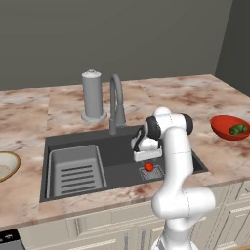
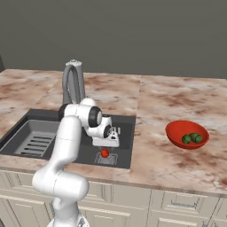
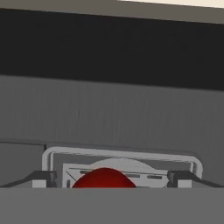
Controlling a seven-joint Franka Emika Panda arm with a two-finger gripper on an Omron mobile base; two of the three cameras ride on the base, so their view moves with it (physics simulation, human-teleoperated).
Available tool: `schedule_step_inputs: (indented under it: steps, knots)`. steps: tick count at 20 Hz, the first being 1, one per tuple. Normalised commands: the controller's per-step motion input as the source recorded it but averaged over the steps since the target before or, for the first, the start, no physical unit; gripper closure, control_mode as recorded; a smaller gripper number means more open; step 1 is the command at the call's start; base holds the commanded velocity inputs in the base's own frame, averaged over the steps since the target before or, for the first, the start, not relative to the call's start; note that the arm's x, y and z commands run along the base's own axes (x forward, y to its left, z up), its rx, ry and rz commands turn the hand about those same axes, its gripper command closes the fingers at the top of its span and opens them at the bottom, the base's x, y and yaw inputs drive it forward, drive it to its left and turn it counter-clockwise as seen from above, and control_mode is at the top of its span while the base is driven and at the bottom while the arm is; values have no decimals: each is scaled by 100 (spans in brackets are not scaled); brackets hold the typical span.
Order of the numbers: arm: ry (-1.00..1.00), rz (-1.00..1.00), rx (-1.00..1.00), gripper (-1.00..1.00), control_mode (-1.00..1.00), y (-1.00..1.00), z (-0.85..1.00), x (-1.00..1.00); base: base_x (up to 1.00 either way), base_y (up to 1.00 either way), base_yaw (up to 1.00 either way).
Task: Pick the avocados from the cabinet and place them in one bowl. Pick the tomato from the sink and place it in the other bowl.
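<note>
Spreading across both base views, the tabletop (image 1: 58, 100) carries everything around the sink (image 1: 117, 146). Right of the sink sits the red bowl (image 2: 186, 133) with both avocados (image 2: 191, 138) inside; left of the sink, the cream bowl (image 1: 7, 165) waits empty. Within the sink, the hand (image 3: 111, 183) hangs low over the drain (image 2: 106, 158), its tips wide apart, either side of the tomato (image 3: 104, 178) and not yet closed on it. Resting on the drain, the tomato is round and may roll away if one finger touches first; closing too high would likely squeeze it out downward.
</note>
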Motion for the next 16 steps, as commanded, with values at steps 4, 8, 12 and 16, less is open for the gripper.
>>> schedule_step_inputs:
  steps: [4,8,12,16]
  knots:
    - [0,0,0,-100,-100,12,0,-9,0,0,0]
    - [0,0,0,-100,-100,0,0,-3,0,0,0]
    - [0,0,0,-100,-100,0,0,-15,0,0,0]
    - [0,0,1,-100,-100,0,0,-43,0,0,0]
